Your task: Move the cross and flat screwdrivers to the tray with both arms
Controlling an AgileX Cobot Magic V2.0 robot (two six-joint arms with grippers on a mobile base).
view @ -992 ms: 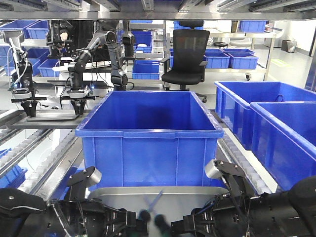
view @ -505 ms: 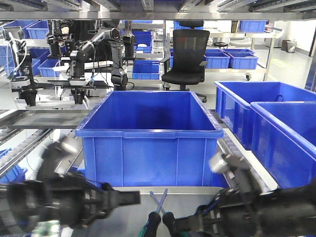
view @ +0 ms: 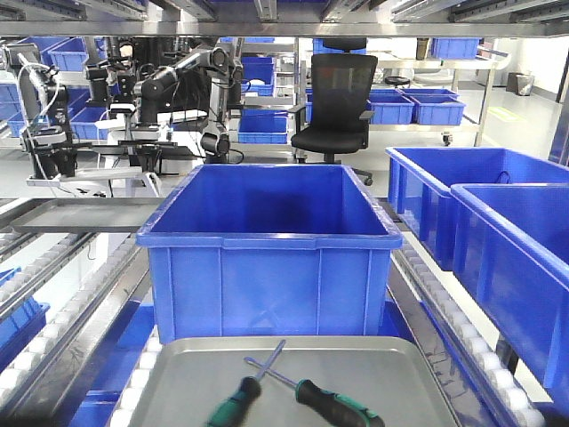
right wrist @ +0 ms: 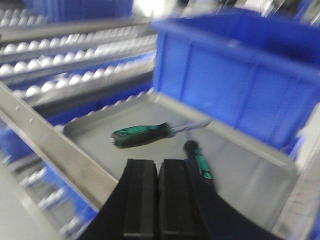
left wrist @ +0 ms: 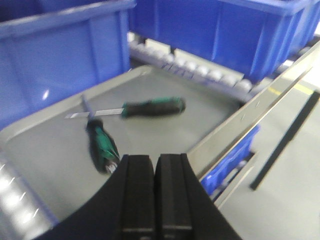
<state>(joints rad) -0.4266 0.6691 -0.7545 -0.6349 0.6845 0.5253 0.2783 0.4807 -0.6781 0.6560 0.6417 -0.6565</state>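
The two screwdrivers lie on the silver tray (view: 404, 374) with their shafts crossed: one handle points lower left (view: 236, 402), the other lower right (view: 333, 402). Neither arm shows in the front view. In the left wrist view my left gripper (left wrist: 155, 159) is shut and empty, pulled back from the tray (left wrist: 200, 120), with one screwdriver (left wrist: 102, 145) just beyond its tips and the other (left wrist: 152, 106) farther off. My right gripper (right wrist: 158, 162) is also shut and empty above the tray's near rim (right wrist: 80, 135), with both screwdrivers (right wrist: 142, 135) (right wrist: 201, 161) lying ahead of it.
A deep blue bin (view: 271, 240) stands directly behind the tray. More blue bins (view: 480, 205) sit to the right. Roller conveyor rails (view: 71, 302) run along both sides. Other robot arms (view: 142, 98) and an office chair (view: 338, 98) are far back.
Both arms have drawn back out of the front view. The screwdrivers, held at the tray a second ago, now lie released on it with shafts crossed.
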